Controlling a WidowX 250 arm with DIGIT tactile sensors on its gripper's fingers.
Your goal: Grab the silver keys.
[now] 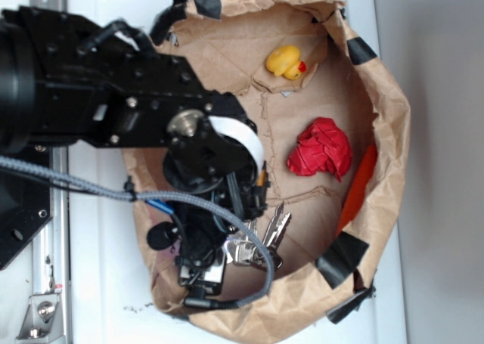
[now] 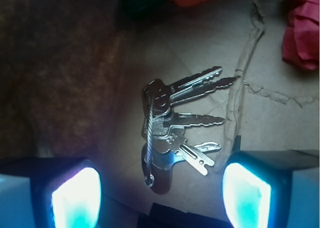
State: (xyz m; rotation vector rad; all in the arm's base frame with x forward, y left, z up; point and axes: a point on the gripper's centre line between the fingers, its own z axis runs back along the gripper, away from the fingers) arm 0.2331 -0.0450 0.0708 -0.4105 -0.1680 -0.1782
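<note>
Your gripper [image 2: 161, 193] is spread wide right now, nothing between the fingers [image 2: 75, 195], each glowing blue at a lower corner of the wrist view. The silver keys [image 2: 175, 130] lie flat on the floor of the brown paper bag [image 1: 393, 132], fanned out from their ring, below and beyond the two open fingertips, not between them. From outside, the arm covers only part of the bunch. A red crumpled wad [image 1: 320, 149] and a yellow duck [image 1: 285, 61] sit well apart from it.
</note>
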